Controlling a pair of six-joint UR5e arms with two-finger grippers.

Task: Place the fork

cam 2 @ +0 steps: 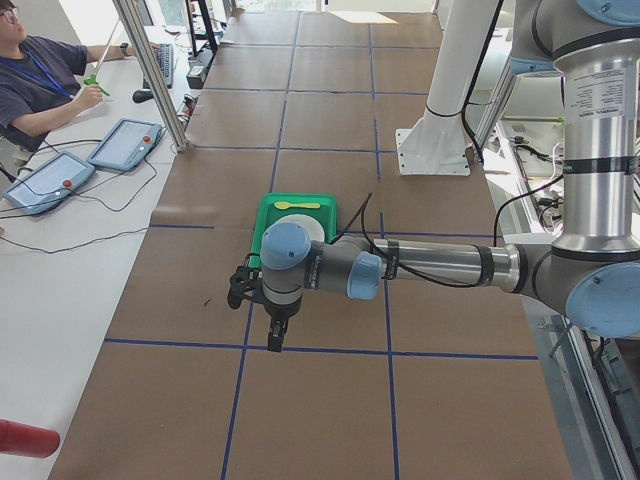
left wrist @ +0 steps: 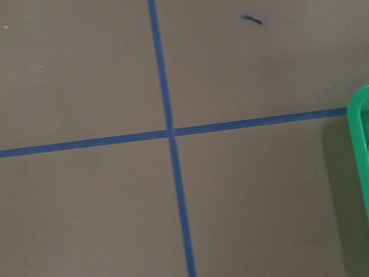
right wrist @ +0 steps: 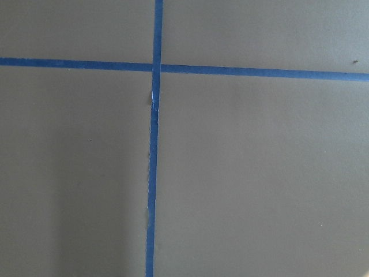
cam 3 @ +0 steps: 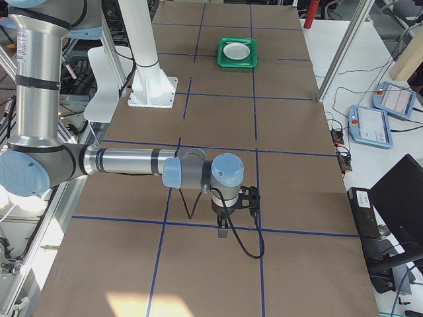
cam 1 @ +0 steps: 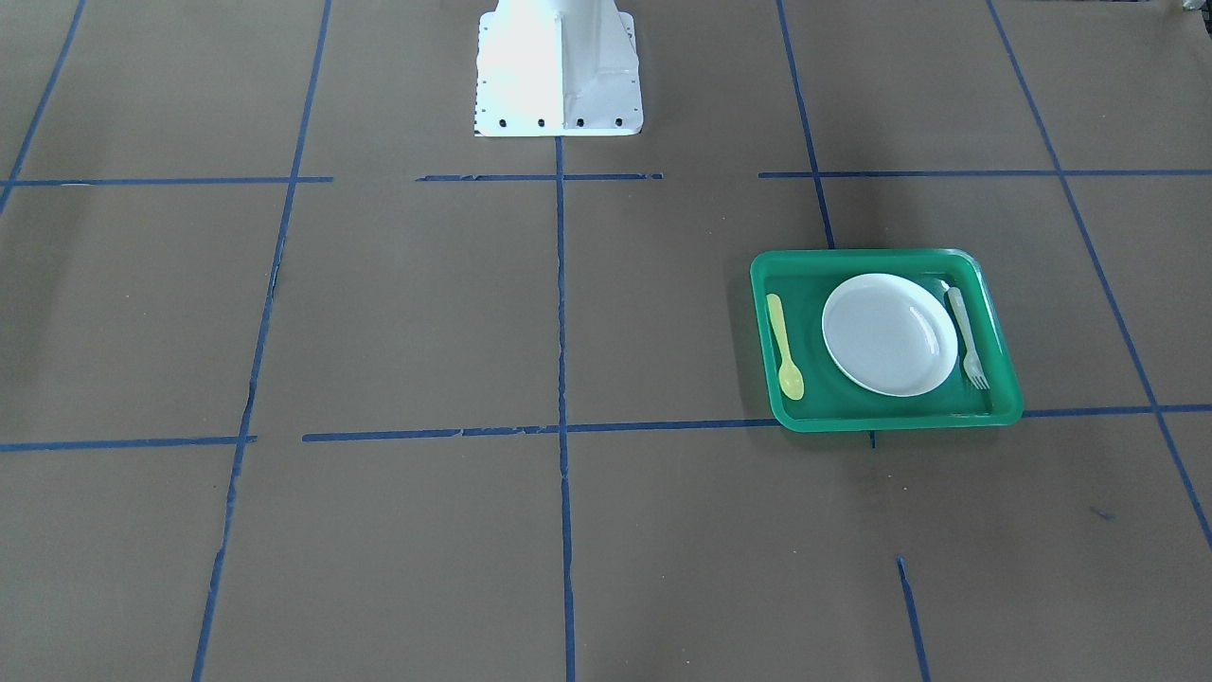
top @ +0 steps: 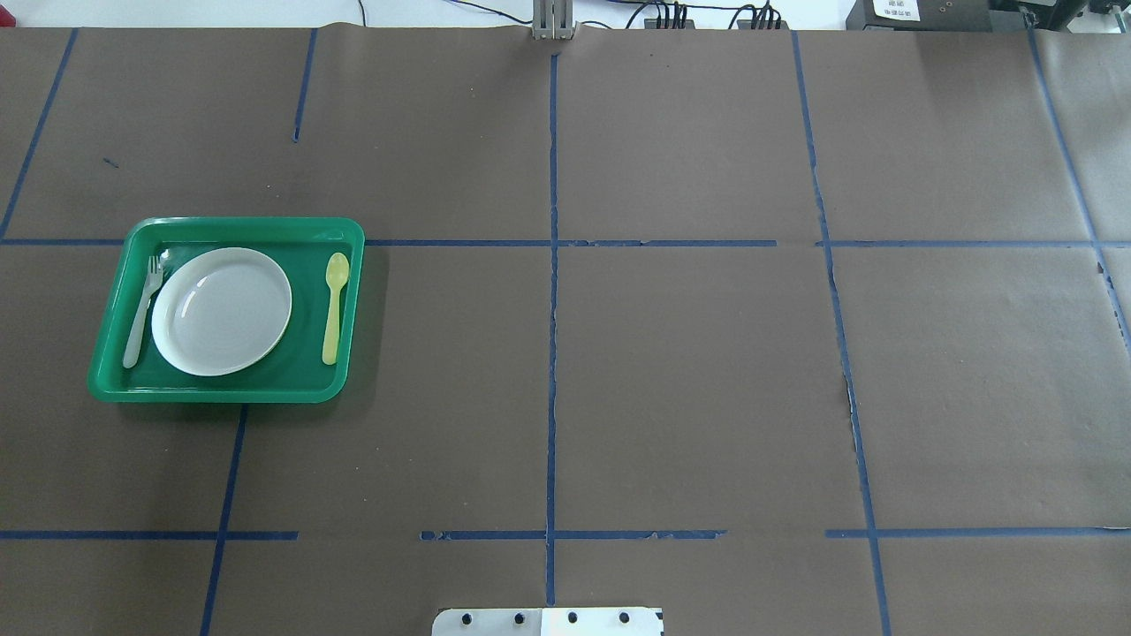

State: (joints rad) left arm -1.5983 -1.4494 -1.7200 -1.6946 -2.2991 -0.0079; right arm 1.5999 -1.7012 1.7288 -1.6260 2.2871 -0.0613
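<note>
The pale whitish fork (top: 141, 314) lies flat in the green tray (top: 221, 394), beside the white plate (top: 221, 311), tines pointing away from the robot. It also shows in the front-facing view (cam 1: 968, 336), right of the plate (cam 1: 888, 333). No gripper touches it. My left gripper (cam 2: 276, 338) shows only in the exterior left view, hanging over bare table beside the tray (cam 2: 262, 215); I cannot tell if it is open. My right gripper (cam 3: 223, 230) shows only in the exterior right view, far from the tray (cam 3: 238, 63); its state is unclear too.
A yellow spoon (top: 334, 305) lies in the tray on the plate's other side. The tray's rim (left wrist: 360, 156) edges the left wrist view. The white robot base (cam 1: 557, 71) stands at the table's middle edge. An operator (cam 2: 40, 85) sits at a side desk.
</note>
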